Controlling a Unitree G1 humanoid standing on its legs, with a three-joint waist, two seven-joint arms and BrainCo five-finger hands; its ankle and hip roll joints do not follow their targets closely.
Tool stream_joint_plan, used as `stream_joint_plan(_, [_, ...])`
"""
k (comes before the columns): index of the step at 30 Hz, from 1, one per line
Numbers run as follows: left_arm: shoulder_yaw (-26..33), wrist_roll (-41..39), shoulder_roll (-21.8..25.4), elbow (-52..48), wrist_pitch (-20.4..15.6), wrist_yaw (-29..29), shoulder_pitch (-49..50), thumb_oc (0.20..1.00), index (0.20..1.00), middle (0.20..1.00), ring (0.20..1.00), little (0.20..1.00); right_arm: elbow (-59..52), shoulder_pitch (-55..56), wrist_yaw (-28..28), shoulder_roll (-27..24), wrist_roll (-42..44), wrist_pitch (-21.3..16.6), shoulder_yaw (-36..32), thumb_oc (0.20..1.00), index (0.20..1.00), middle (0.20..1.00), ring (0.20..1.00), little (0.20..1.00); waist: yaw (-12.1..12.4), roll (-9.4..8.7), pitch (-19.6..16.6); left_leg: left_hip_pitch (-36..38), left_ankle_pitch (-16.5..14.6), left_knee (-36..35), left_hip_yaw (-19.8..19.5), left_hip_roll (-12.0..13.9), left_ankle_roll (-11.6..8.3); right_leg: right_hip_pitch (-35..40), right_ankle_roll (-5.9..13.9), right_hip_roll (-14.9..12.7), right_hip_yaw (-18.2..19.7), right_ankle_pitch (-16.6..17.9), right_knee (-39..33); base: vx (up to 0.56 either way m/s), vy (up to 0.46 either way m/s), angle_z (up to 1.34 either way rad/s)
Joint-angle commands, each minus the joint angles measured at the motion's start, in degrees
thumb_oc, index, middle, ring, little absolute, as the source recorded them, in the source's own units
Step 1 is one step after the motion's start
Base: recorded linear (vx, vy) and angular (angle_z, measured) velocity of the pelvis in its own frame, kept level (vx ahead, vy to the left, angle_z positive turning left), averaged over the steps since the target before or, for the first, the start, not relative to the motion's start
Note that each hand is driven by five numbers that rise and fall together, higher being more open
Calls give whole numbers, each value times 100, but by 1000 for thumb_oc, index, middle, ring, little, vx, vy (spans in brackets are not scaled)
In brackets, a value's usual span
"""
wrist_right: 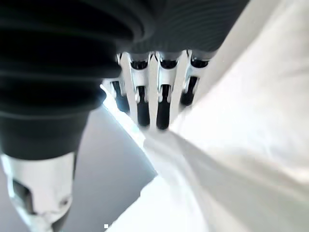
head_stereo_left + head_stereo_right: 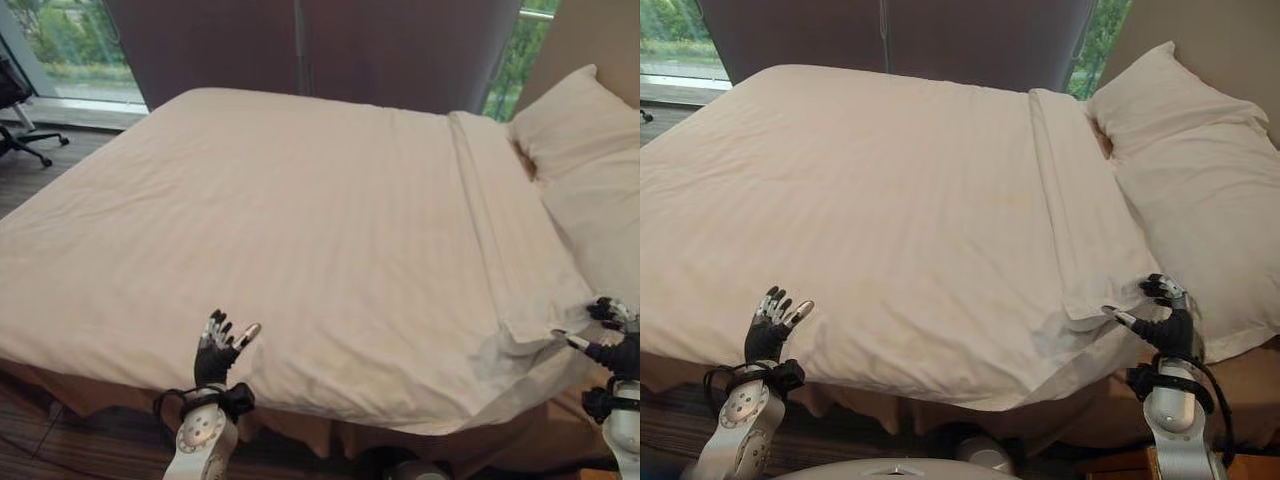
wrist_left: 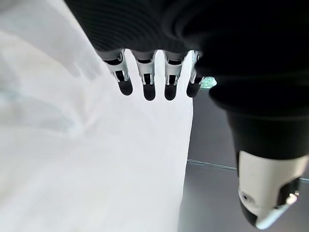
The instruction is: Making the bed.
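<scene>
Nearest, the left hand (image 2: pixel 216 350) stands at the bed's (image 2: pixel 420 435) near edge, fingers straight and spread with the thumb out to the side, holding nothing; its wrist view shows the dark tips hanging just off the white duvet (image 2: pixel 280 230). At the near right corner, the right hand (image 2: pixel 1162 320) sits against the duvet's folded-back top edge (image 2: pixel 1065 190), where the cloth bunches into a hanging corner. Its fingers curve toward the fabric, and the right wrist view shows their tips at a raised fold of white cloth, but whether they pinch it I cannot tell.

The duvet covers the mattress smoothly from the near edge to the far edge, draping over the near side; tan bed skirt shows beneath. Its turned-down band runs from the right hand away toward the far side. Right of that band lie two white pillows (image 2: pixel 1185 170) against the headboard. Beyond the far edge hang dark curtains (image 2: pixel 320 45), with window glass either side. An office chair (image 2: pixel 18 115) stands at far left, well apart from the bed on the open floor.
</scene>
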Motion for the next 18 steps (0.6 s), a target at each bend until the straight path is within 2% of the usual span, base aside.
stream_joint_plan(1, [125,227,249,-399,-320,45,31,1000,1000,1000,1000,1000,-400,-352,-251,-70,-115,-203,-193,1000,1000,1000,1000,1000,-66,-74,-119,-406,182,42,-388,437,-129,485,416,-427,182,-852,136,0,0,0])
stream_joint_plan(7, [10,250,248,-478,-357,55,18,1000,1000,1000,1000,1000,-858,-678,-324,-69,39,-393,-111,1000,1000,1000,1000,1000,-102,-42,-93,-361,180,42,-332,460,-129,481,409,-402,243,-853,136,0,-11,-8])
stream_joint_plan(8, [-20,247,270,-472,-361,49,-8,1000,1000,1000,1000,1000,-832,-805,-319,-32,254,-459,-35,1000,1000,1000,1000,1000,-94,-43,-85,-359,180,42,-326,462,-127,479,405,-405,252,-851,136,-9,-16,-15])
stream_joint_plan(10, [-185,114,335,-405,-404,33,-130,1000,1000,1000,1000,1000,-444,-1330,-226,152,1259,-647,431,1000,1000,1000,1000,1000,-11,-27,-57,-356,195,42,-325,457,-127,487,393,-413,257,-849,136,-8,-21,-9])
stream_joint_plan(11, [-293,13,395,-326,-433,1,-257,1000,1000,1000,1000,1000,109,-1731,-227,299,1942,-721,761,200,200,200,200,200,64,-17,-25,-353,208,42,-325,456,-132,493,383,-419,246,-850,136,0,0,0])
stream_joint_plan(14, [-337,-50,418,-256,-450,-11,-350,1000,1000,1000,1000,1000,383,-1990,-161,404,2402,-832,943,200,200,200,200,200,98,-11,16,-348,213,42,-321,450,-134,499,378,-421,256,-846,136,-4,-9,-3])
stream_joint_plan(16, [-421,-172,478,-112,-475,-40,-524,1000,1000,1000,1000,1000,835,-2406,-197,561,3132,-962,1022,200,200,200,200,200,175,12,69,-354,231,42,-315,447,-144,501,378,-436,245,-838,136,0,0,0])
stream_joint_plan(18, [-421,-172,478,-112,-475,-40,-524,1000,1000,1000,1000,1000,835,-2406,-197,561,3132,-962,1022,200,200,200,200,200,176,12,70,-353,231,42,-315,447,-144,502,378,-436,246,-838,136,7,-33,7])
